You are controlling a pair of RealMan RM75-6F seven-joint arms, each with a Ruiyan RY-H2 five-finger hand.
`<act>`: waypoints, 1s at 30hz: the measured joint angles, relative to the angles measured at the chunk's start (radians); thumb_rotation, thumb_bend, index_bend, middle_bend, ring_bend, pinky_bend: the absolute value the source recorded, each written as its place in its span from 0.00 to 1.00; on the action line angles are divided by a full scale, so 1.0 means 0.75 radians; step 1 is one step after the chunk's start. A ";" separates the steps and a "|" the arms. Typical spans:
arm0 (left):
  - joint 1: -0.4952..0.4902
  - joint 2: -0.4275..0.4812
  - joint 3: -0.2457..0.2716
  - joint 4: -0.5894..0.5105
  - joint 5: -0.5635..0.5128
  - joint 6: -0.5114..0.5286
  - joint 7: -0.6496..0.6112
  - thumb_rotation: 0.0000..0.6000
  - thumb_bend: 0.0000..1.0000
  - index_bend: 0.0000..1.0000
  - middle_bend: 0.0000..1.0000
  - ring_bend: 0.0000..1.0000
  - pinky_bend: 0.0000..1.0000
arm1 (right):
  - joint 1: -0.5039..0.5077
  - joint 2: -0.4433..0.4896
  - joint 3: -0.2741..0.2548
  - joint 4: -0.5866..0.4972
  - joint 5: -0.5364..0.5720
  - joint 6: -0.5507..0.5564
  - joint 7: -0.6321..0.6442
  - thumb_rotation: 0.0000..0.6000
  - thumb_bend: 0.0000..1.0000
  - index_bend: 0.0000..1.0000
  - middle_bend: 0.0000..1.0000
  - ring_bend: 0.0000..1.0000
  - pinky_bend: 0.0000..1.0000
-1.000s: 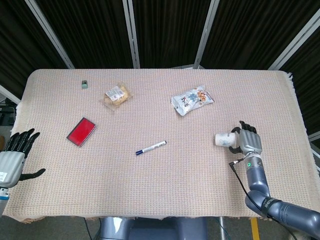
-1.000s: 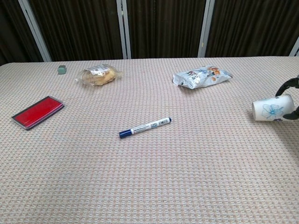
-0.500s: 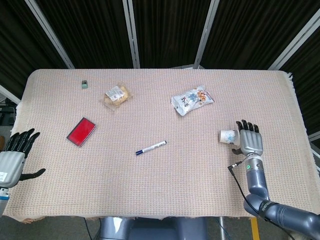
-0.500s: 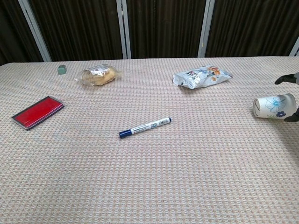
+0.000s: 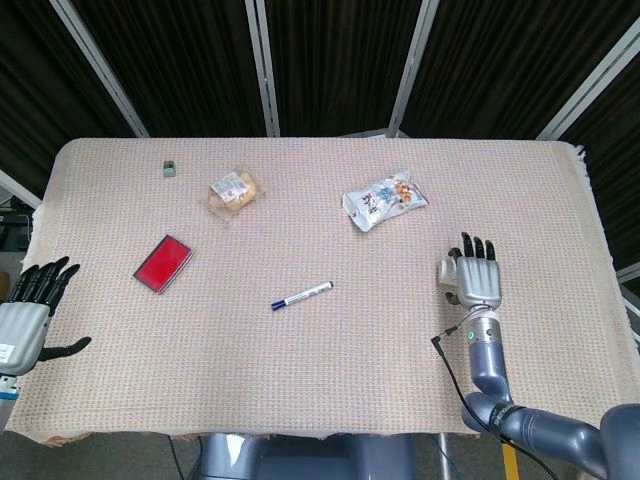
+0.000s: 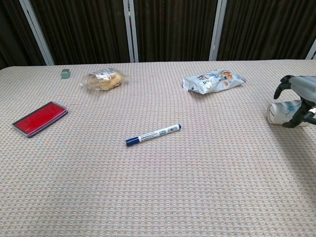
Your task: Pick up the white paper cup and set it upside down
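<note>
Beige woven tablecloth [image 5: 300,380] covers the table before dark curtains. White paper cup [image 6: 282,112] lies on its side, mouth away from the pen [image 6: 153,135], interior unreadable. Right hand [image 6: 297,100] arches over it, fingers curled around its body. Left hand [image 5: 28,310] idles off-table, fingers spread.

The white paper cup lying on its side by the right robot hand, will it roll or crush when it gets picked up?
The white paper cup lies on its side, so a nudge would probably roll it. Thin paper likely dents under a firm squeeze. The right robot hand curls over it, so light pressure seems wise.
</note>
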 measured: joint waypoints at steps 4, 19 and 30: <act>0.000 0.000 0.000 0.001 0.001 0.000 -0.003 1.00 0.05 0.00 0.00 0.00 0.00 | 0.008 -0.043 0.005 0.075 -0.022 0.000 -0.020 1.00 0.09 0.30 0.00 0.00 0.00; -0.001 0.000 0.001 0.001 0.000 -0.001 -0.003 1.00 0.05 0.00 0.00 0.00 0.00 | -0.008 -0.136 0.052 0.215 -0.027 -0.040 -0.084 1.00 0.21 0.45 0.03 0.00 0.00; -0.001 0.000 0.001 0.001 0.000 0.000 -0.003 1.00 0.04 0.00 0.00 0.00 0.00 | -0.030 -0.104 0.191 0.077 -0.078 -0.024 0.140 1.00 0.19 0.44 0.03 0.00 0.00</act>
